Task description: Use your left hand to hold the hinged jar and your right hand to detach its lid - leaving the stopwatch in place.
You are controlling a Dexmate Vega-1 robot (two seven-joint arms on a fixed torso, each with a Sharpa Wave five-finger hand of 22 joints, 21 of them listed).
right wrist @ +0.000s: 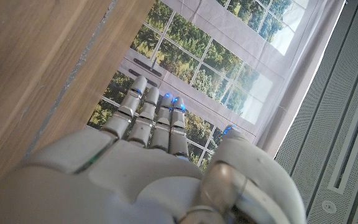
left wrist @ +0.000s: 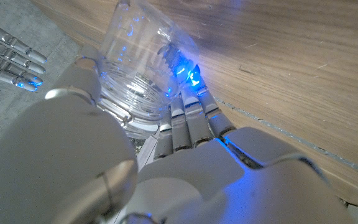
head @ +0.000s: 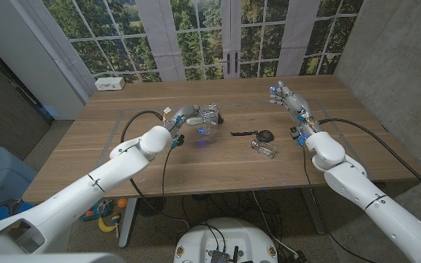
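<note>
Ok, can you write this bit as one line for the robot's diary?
left hand grips jar | right hand open, away | stopwatch untouched | lid not visibly off

White arms, grey blue-lit fingers (right wrist: 157, 121)

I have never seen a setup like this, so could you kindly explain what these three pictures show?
A two-armed white robot stands at a wooden table. One picture looks down from its head; the other two come from cameras on its wrists. The left hand grips a clear glass hinged jar, seen close up in the left wrist view. The right hand is raised, fingers apart, holding nothing. Between them lie a black stopwatch with a cord and a small clear glass bottle with a metal cap.
</note>
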